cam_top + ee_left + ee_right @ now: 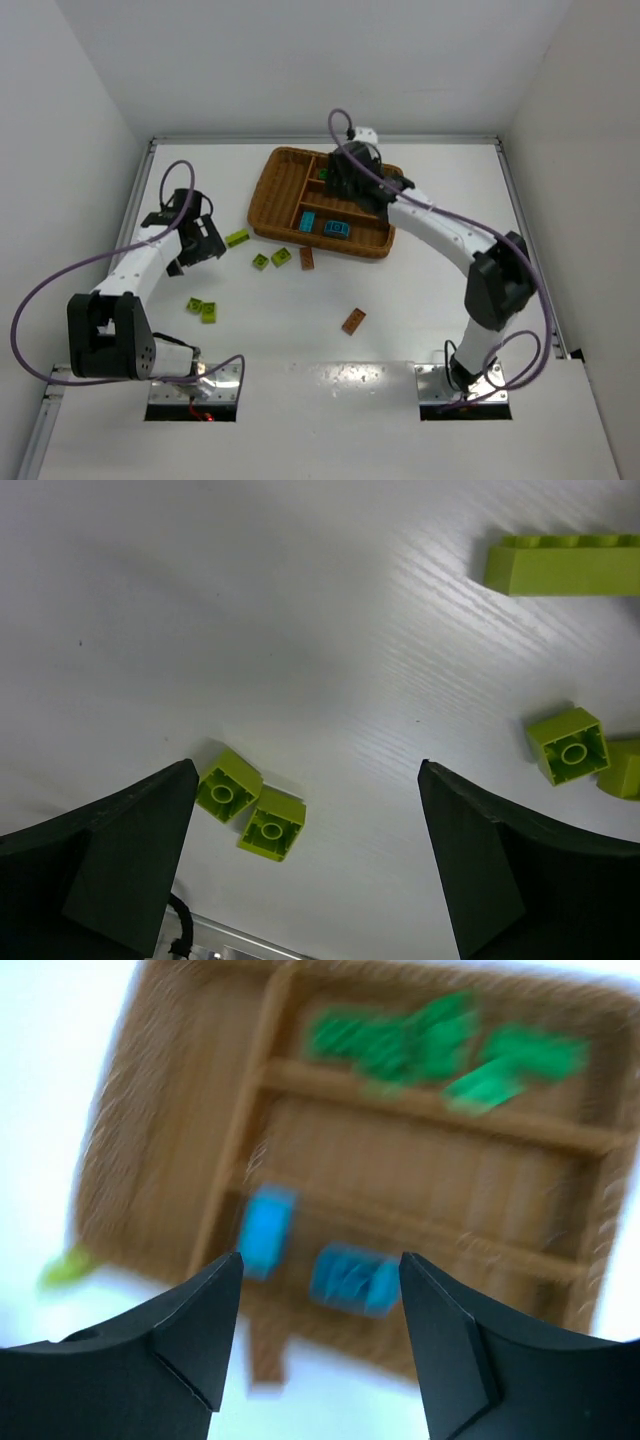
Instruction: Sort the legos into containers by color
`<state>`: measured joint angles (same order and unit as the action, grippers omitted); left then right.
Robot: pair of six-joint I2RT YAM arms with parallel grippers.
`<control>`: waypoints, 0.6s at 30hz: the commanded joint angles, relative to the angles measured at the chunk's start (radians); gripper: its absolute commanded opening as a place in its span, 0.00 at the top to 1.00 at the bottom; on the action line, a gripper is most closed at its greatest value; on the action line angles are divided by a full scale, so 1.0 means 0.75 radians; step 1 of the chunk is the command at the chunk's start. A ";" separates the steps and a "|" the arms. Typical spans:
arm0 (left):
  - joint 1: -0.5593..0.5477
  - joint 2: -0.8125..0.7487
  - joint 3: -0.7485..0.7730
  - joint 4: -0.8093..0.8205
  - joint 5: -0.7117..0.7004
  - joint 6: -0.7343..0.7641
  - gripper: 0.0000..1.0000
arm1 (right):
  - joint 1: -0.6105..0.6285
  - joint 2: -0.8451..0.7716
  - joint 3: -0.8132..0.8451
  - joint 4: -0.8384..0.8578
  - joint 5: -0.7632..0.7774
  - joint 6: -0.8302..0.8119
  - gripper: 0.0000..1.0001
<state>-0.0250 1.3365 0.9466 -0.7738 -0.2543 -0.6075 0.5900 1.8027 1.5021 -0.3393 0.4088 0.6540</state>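
The brown wicker tray [283, 188] lies at the back centre. Dark green legos [325, 175] fill one slot and two blue ones [307, 221] lie in the nearest slot. Lime legos lie on the table: a long one [237, 238], two small ones [261, 261] and a pair [202, 309]. Two orange-brown legos [307, 259] [353, 321] also lie on the table. My left gripper [205, 242] is open and empty beside the long lime brick; its wrist view shows the lime pair [250, 805] and the long brick [565, 564]. My right gripper [347, 185] is open and empty above the tray [180, 1110], over the blue legos [352, 1278].
White walls close in on the left, back and right. The arm bases stand at the near edge. The right wrist view is motion-blurred; the green legos [440, 1045] show in the tray's far slot and an orange-brown brick [268, 1345] just outside the rim.
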 commanded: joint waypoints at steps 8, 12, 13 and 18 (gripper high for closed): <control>-0.016 0.018 -0.125 -0.060 0.169 -0.214 0.01 | 0.226 -0.188 -0.409 0.011 -0.036 0.107 0.30; -0.016 0.018 -0.237 -0.048 0.184 -0.359 0.01 | 0.226 -0.223 -0.424 -0.002 -0.036 0.108 0.29; -0.016 0.018 -0.268 -0.048 0.137 -0.378 0.01 | 0.226 -0.235 -0.424 -0.002 -0.036 0.108 0.29; -0.028 0.006 -0.327 0.001 0.175 -0.411 0.02 | 0.226 -0.276 -0.463 -0.002 -0.036 0.077 0.29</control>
<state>-0.0334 1.3537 0.7136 -0.7959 -0.1413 -0.8555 0.7589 1.6501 1.1706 -0.3729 0.3740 0.7143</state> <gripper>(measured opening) 0.987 0.710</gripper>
